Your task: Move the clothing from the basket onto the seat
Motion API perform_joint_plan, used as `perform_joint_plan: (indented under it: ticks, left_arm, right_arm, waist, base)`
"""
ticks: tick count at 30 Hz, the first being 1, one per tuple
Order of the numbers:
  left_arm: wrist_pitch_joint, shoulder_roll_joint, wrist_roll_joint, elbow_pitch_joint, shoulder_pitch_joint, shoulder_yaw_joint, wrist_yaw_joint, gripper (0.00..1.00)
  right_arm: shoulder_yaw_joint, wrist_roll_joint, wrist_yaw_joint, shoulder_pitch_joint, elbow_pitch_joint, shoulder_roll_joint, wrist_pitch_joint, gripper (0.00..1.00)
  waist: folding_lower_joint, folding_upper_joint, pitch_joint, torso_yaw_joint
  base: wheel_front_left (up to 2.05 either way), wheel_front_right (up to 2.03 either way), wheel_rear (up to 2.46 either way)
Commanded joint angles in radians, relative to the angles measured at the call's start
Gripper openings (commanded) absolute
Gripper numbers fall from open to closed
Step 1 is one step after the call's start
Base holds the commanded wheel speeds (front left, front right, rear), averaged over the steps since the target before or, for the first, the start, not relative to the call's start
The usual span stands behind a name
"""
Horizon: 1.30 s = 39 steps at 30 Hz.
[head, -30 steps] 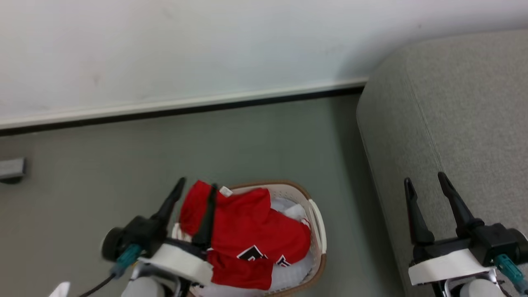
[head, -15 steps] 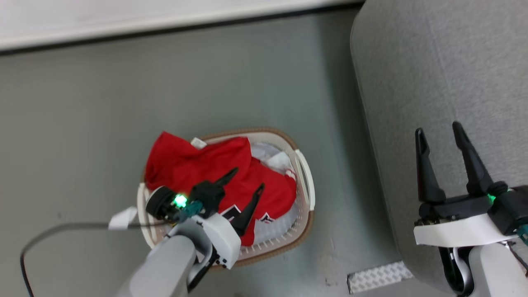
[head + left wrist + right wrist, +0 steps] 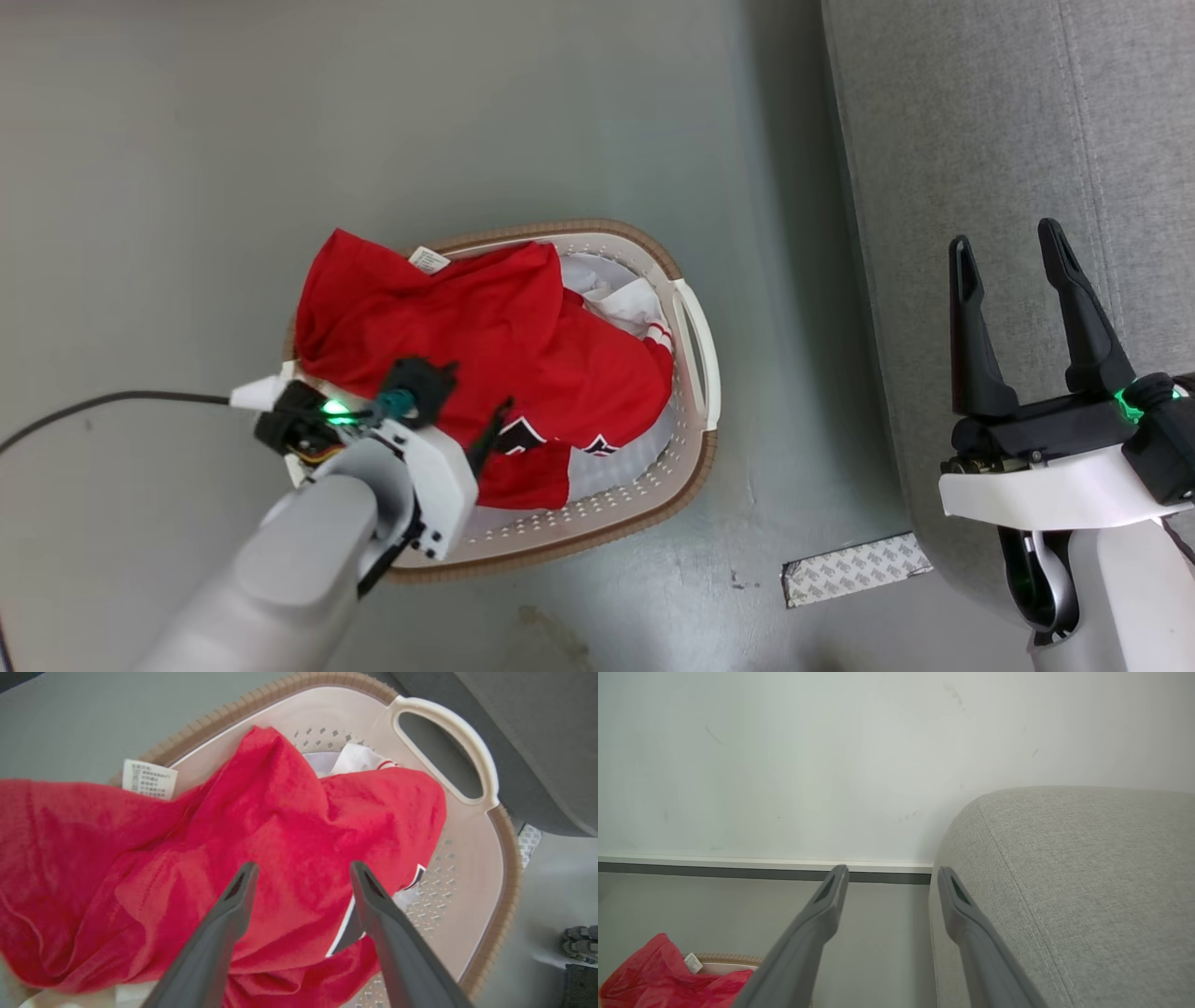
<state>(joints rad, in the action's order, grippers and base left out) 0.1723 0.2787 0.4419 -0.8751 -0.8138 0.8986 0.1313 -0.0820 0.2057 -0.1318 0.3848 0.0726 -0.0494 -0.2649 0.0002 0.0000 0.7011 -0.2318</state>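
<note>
Clothing: soft red sports garments with white trim and black-and-white lettering, heaped in the basket; one fold hangs over its far-left rim, where a small white tag lies on top. The heap lies as it did a second ago
Basket: oval cream-white perforated plastic laundry basket with a brown woven-look rim, standing on the grey floor
Seat: large grey fabric-upholstered sofa, near the basket's right side
Left gripper: jaws spread wide, holding nothing. A second ago it was by the basket's left rim; now its fingers point down over the red heap, and whether the tips touch the cloth cannot be told
Right gripper: fingers parted and empty, over the sofa's edge as before
Head camera: tipped downward since the earlier frames, so the wall has left its view
</note>
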Motion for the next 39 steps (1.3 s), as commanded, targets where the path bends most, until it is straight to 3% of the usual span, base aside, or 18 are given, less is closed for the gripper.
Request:
perform_joint_plan:
  ticks: [1,14,29,30,31,33,34,39]
  left_arm:
    - [0.007,0.004,0.011,-0.025,-0.017,0.002,-0.002,1.0]
    - [-0.013,-0.042,0.096,-0.134,-0.092,0.039,-0.002,1.0]
    - [-0.078,-0.049,0.137,-0.221,-0.227,0.099,-0.001,1.0]
    - [-0.08,-0.049,0.141,-0.225,-0.231,0.102,-0.001,0.86]
    - [-0.079,-0.05,0.142,-0.23,-0.236,0.106,-0.001,0.62]
    - [-0.086,-0.055,0.159,-0.24,-0.235,0.109,-0.001,0.32]
    - [-0.09,-0.057,0.168,-0.242,-0.231,0.114,-0.001,0.0]
    - [-0.077,-0.061,0.195,-0.23,-0.213,0.143,-0.001,0.0]
  right_arm:
    - [-0.002,0.006,0.002,0.008,-0.005,-0.002,0.001,1.0]
    - [-0.019,0.002,0.002,0.031,-0.025,-0.002,0.001,1.0]
    - [-0.035,0.03,0.002,0.091,-0.06,-0.002,0.001,1.0]
    - [-0.035,0.032,0.002,0.092,-0.061,-0.002,0.001,1.0]
    - [-0.035,0.033,0.002,0.094,-0.064,-0.002,0.001,1.0]
    - [-0.032,0.038,0.002,0.101,-0.063,-0.002,0.001,1.0]
    - [-0.028,0.04,0.002,0.104,-0.062,-0.002,0.001,1.0]
    - [-0.019,0.037,0.002,0.107,-0.05,-0.002,0.001,1.0]
  waist:
    - [-0.0002,0.0,0.004,0.002]
    - [-0.0002,0.0,0.082,0.004]
    - [-0.0002,0.0,0.236,-0.03]
    - [-0.0002,0.0,0.242,-0.032]
    - [-0.0002,0.0,0.247,-0.034]
    - [-0.0002,0.0,0.255,-0.038]
    - [-0.0002,0.0,0.257,-0.039]
    - [-0.0002,0.0,0.249,-0.036]
  base:
    - [0.0,0.0,0.0]
    - [0.0,0.0,0.0]
    - [0.0,0.0,0.0]
    - [0.0,0.0,0.0]
    - [0.0,0.0,0.0]
    - [0.0,0.0,0.0]
    - [0.0,0.0,0.0]
    - [0.0,0.0,0.0]
